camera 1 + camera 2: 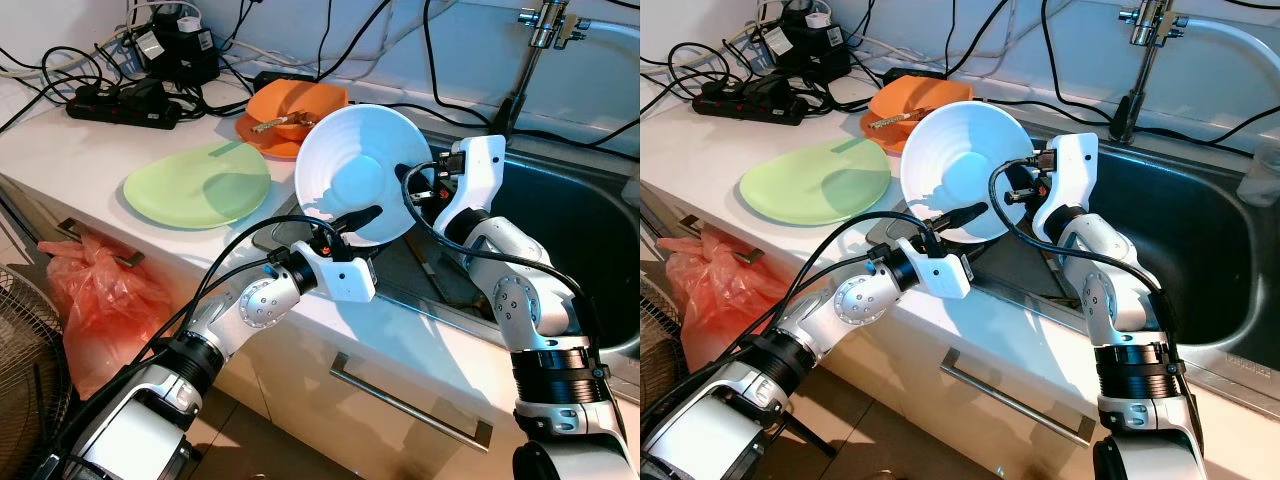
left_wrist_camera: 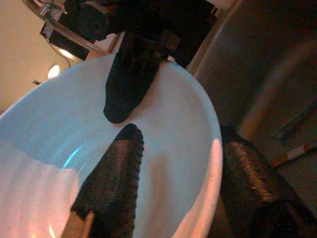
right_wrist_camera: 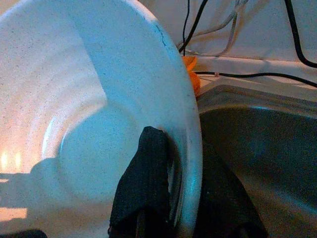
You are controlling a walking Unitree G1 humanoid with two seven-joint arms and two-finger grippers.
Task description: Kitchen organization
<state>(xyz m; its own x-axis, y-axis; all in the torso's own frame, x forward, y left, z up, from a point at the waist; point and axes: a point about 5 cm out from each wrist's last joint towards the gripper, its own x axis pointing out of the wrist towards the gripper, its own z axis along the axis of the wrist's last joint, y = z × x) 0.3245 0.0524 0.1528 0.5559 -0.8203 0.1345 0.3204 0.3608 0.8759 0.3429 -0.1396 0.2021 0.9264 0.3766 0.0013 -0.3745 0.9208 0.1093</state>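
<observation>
- Left eye: we see the white bowl (image 1: 352,172) tipped on edge above the sink (image 1: 585,215) rim, both claws on it. The left gripper (image 1: 358,222) straddles its lower rim; the right gripper (image 1: 420,185) clamps the rim nearest the sink.
- Right eye: beside the bowl, a green plate (image 1: 812,180) and orange plate (image 1: 902,105) lie on the counter (image 1: 700,140).
- Left wrist: fingers (image 2: 116,183) widely straddle the rim.
- Right wrist: one finger (image 3: 146,183) inside, one outside.

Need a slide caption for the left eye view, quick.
The right pincer grips a tilted white bowl by its rim beside the sink; the left is open around the rim.
</observation>
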